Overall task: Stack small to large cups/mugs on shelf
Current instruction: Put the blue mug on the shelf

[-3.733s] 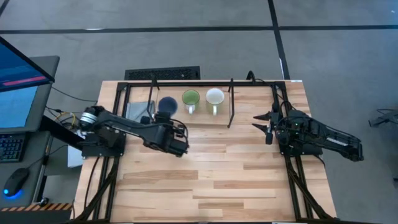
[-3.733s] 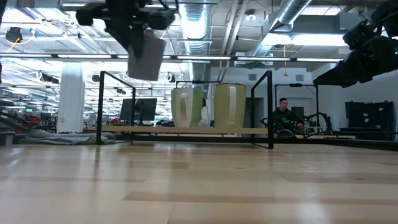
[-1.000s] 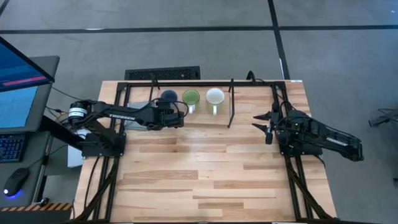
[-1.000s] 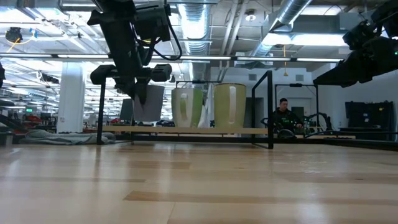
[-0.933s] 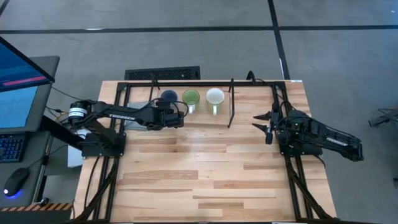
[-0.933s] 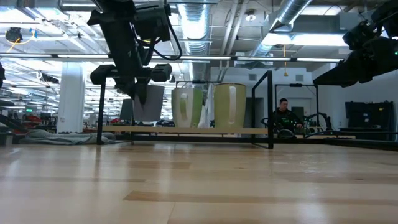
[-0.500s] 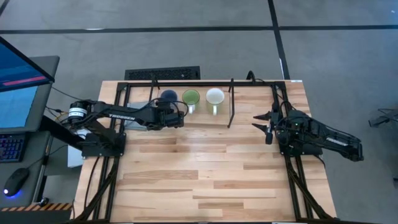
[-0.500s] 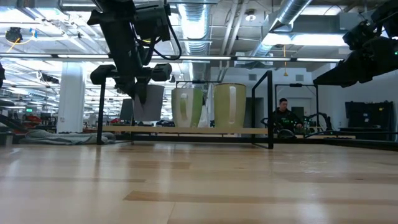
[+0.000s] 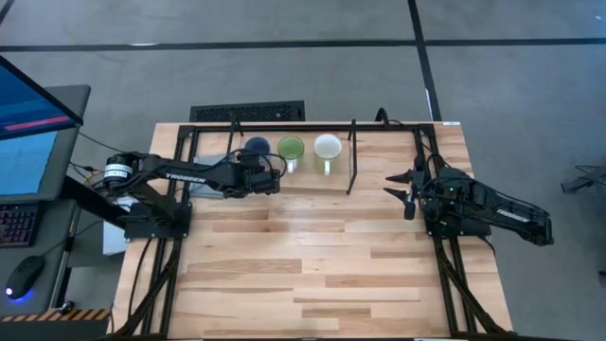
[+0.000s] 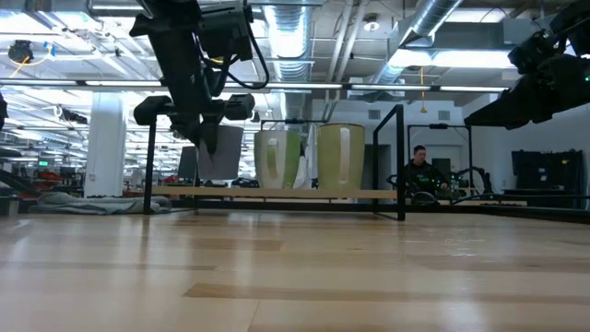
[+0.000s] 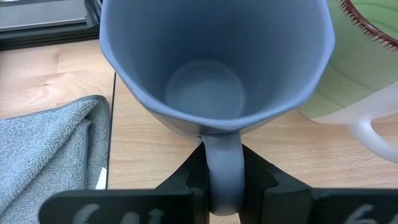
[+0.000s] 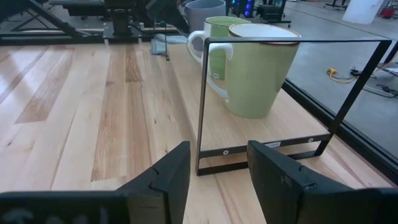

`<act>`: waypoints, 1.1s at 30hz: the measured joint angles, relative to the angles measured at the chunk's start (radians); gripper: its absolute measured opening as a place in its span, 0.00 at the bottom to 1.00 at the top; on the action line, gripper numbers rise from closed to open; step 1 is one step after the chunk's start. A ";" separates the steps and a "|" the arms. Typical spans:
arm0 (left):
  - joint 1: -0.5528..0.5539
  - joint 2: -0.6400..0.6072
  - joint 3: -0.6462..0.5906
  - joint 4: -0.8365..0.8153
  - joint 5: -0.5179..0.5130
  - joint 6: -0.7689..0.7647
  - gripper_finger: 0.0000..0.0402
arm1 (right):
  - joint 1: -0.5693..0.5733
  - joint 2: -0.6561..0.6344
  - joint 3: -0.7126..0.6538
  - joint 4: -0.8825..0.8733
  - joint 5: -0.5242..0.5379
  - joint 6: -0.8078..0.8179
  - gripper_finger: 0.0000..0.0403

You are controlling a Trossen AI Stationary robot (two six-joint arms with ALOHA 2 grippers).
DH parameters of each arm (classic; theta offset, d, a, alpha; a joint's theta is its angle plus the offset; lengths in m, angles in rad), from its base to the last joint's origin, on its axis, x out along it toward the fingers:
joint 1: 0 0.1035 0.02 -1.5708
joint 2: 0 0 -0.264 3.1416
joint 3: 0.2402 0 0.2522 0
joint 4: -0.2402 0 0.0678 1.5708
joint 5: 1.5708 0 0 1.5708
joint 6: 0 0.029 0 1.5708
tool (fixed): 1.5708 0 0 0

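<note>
Overhead, the left gripper [image 9: 254,169] reaches onto the shelf [image 9: 351,129], with the blue-grey mug [image 9: 256,146] at its tip, just beside the green mug [image 9: 291,149] and then the white mug [image 9: 327,148] in one row. The right gripper [image 9: 396,185] waits well apart at the table's right side, fingers spread.

Level with the table, the blue-grey mug [image 10: 221,152] seems to sit at the shelf board, though the dark arm hides part of it.

From the left wrist, the fingers [image 11: 183,180] are clamped on the blue-grey mug's handle [image 11: 222,171]; a grey cloth [image 11: 50,149] lies beside it.

From the right wrist, its fingers [image 12: 165,174] stand apart.
</note>
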State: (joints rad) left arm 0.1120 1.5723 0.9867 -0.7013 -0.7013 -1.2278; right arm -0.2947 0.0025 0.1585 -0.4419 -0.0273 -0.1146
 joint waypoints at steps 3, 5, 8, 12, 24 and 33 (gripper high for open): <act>-0.001 0.000 0.000 0.000 -0.001 0.000 0.07 | 0.000 0.000 0.000 0.000 0.000 0.000 0.45; -0.001 0.000 0.000 0.000 -0.001 -0.001 0.07 | 0.000 0.000 0.000 0.000 0.000 0.000 0.45; -0.001 0.000 0.000 0.000 -0.001 -0.001 0.07 | 0.000 0.000 0.000 0.000 0.000 0.000 0.45; -0.002 0.000 0.000 0.001 0.000 -0.001 0.07 | 0.000 0.000 0.000 0.000 0.000 0.000 0.45; -0.002 0.000 0.000 0.000 0.012 0.000 0.07 | 0.000 0.000 0.000 -0.001 0.000 0.000 0.45; -0.002 -0.001 0.000 0.001 0.019 0.007 0.12 | 0.000 0.000 0.000 -0.001 0.000 0.000 0.45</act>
State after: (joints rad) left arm 0.1101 1.5715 0.9867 -0.7005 -0.6827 -1.2212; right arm -0.2947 0.0027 0.1585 -0.4433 -0.0273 -0.1146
